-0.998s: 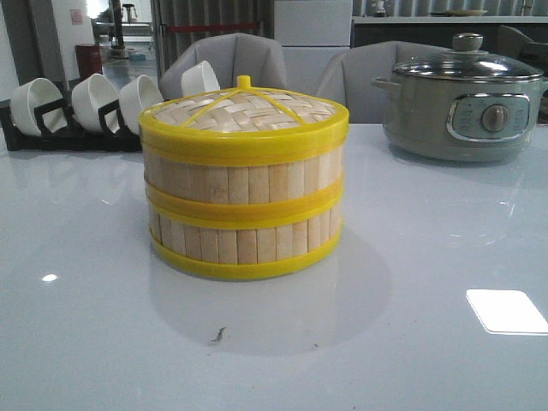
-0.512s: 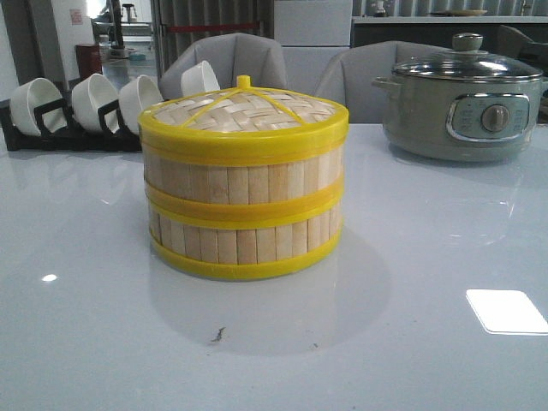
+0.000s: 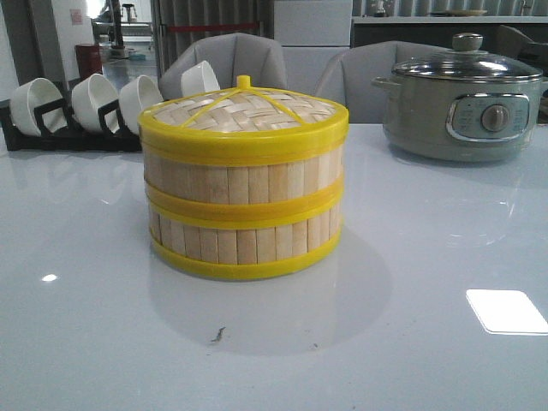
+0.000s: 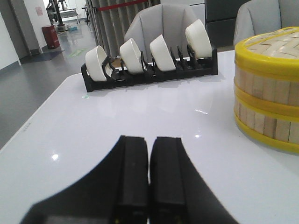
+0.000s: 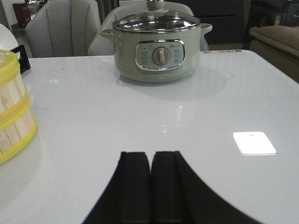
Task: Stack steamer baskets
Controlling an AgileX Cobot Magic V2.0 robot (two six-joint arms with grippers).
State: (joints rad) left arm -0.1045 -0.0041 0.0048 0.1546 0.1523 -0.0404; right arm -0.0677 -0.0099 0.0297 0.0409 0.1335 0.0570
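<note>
Two steamer baskets stand stacked one on the other in the middle of the table, pale slats between yellow rims. A woven yellow-rimmed lid sits on top. The stack shows at the edge of the left wrist view and of the right wrist view. My left gripper is shut and empty, low over the table well short of the stack. The right gripper is shut and empty too, off to the stack's other side. Neither gripper appears in the front view.
A grey-green electric pot with a glass lid stands at the back right. A black rack holding several white bowls is at the back left. Grey chairs stand behind the white table.
</note>
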